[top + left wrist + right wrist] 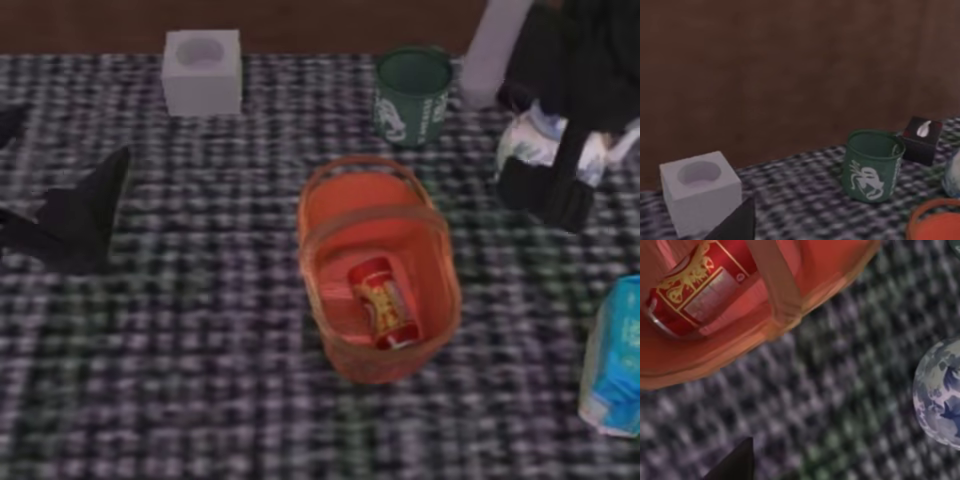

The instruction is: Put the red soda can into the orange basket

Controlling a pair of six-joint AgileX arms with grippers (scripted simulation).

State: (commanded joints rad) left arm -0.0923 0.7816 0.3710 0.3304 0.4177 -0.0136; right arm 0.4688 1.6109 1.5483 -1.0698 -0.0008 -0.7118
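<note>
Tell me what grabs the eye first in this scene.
The orange basket sits mid-table on the checked cloth, with the red soda can lying on its side inside. Behind it stands a dark green mug, and a white cube-shaped holder sits at the far left.

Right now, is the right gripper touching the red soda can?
Apart. The top view shows the red soda can lying inside the orange basket, while the right gripper sits off beside it, checkered cloth between them.

- The left gripper (75, 215) sits low at the table's left edge, dark fingers pointing toward the middle.
- The right gripper (560, 190) hangs at the upper right, its arm reaching in from the top corner.
</note>
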